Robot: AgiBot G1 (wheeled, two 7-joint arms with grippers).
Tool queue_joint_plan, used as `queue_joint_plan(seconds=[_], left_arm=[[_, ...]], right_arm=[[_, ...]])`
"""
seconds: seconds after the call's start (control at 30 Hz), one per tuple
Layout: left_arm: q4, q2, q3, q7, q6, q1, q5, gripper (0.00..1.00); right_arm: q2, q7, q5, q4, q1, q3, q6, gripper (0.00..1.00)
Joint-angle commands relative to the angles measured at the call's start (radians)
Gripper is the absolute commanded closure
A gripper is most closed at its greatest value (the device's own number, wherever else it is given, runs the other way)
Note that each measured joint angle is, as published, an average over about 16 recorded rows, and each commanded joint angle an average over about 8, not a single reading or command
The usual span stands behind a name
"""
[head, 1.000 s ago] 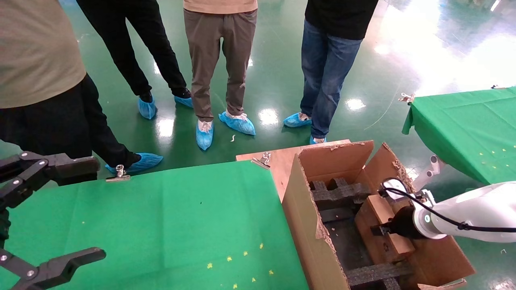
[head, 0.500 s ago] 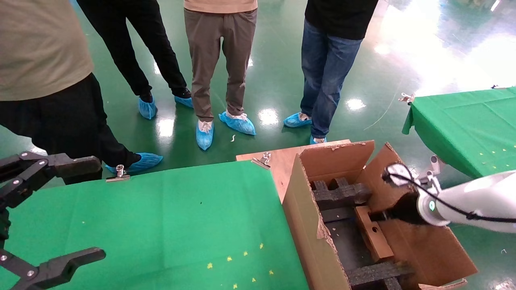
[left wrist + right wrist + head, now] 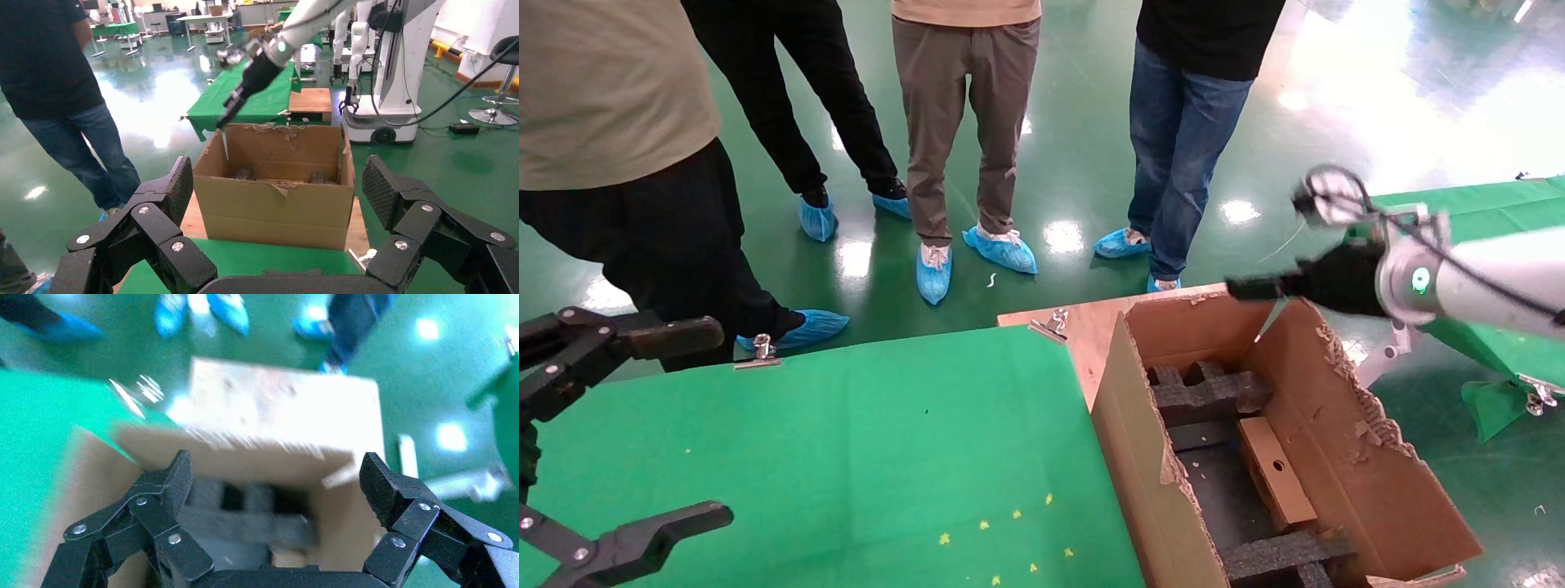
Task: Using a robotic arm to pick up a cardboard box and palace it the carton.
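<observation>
Since the small closed brown cardboard box (image 3: 1276, 472) with a round hole already lies inside the large brown corrugated carton (image 3: 1128, 433) with torn flaps, wedged between the black foam inserts (image 3: 1209, 392) near the carton's right wall, your placing step looks done. Judge the box as light and stiff: thin card, flat faces, no sag visible. If you need to re-seat it, take it across the two long flat sides near the middle, clear of the hole; the taped faces may be a bit slippery, so squeeze gently to avoid denting.

Your white jointed right arm's black gripper (image 3: 1254, 287) hangs above the carton's far rim, clear of the box, with nothing held; the right wrist view shows its jaws spread wide (image 3: 275, 496) over the carton opening. That view is blurred, so the box cannot be made out in it.

Your left gripper (image 3: 617, 425) sits parked over the near left corner of the green-cloth tabletop (image 3: 862, 441), jaws wide apart and empty (image 3: 275, 202).

The carton stands just off the tabletop's right edge, touching it. Four people in blue shoe covers (image 3: 1001, 249) stand beyond the far edge.
</observation>
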Motion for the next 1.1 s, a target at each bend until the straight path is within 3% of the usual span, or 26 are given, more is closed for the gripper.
queue_joint_plan(seconds=[0.03, 0.43, 0.9, 1.1], left_arm=[[0.0, 0.0, 0.0, 0.0, 0.0, 0.0, 0.0, 0.0], [0.0, 0.0, 0.0, 0.0, 0.0, 0.0, -0.001, 0.0], [0.0, 0.0, 0.0, 0.0, 0.0, 0.0, -0.001, 0.0], [0.001, 0.0, 0.0, 0.0, 0.0, 0.0, -0.001, 0.0]], right_arm=[[0.019, -0.008, 0.006, 0.051, 0.037, 0.016, -0.009, 0.0], [0.058, -0.213, 0.307, 0.122, 0.16, 0.121, -0.139, 0.0], [0.055, -0.218, 0.311, 0.116, 0.145, 0.131, -0.146, 0.0], [0.041, -0.305, 0.357, 0.111, 0.077, 0.223, -0.198, 0.0]])
